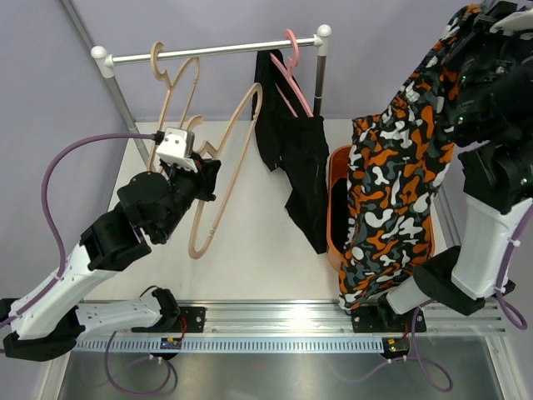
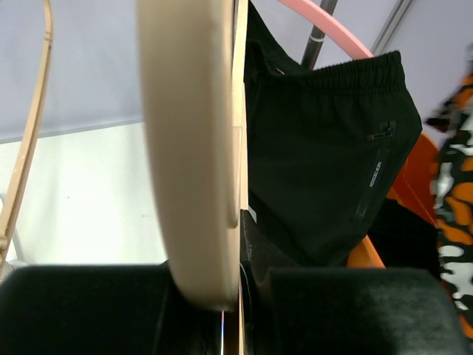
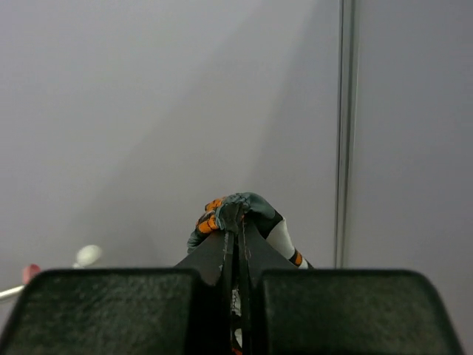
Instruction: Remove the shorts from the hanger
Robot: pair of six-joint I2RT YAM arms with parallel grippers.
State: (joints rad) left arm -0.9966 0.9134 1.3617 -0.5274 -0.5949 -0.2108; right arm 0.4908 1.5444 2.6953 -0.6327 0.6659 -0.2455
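Top external view: at the top right, your right gripper (image 3: 238,235) is pinched tight on the patterned shorts (image 1: 390,193), which dangle from it. At mid-left, your left gripper (image 1: 201,178) clamps a wooden hanger (image 2: 188,148). Farther back, the black shorts (image 1: 300,158) hang from a pink hanger (image 1: 293,57) on the rail (image 1: 216,52).

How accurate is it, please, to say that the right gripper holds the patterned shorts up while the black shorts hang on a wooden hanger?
One detail is off: the black shorts hang on the pink hanger, as the top external view shows. The right gripper does hold the patterned shorts up.
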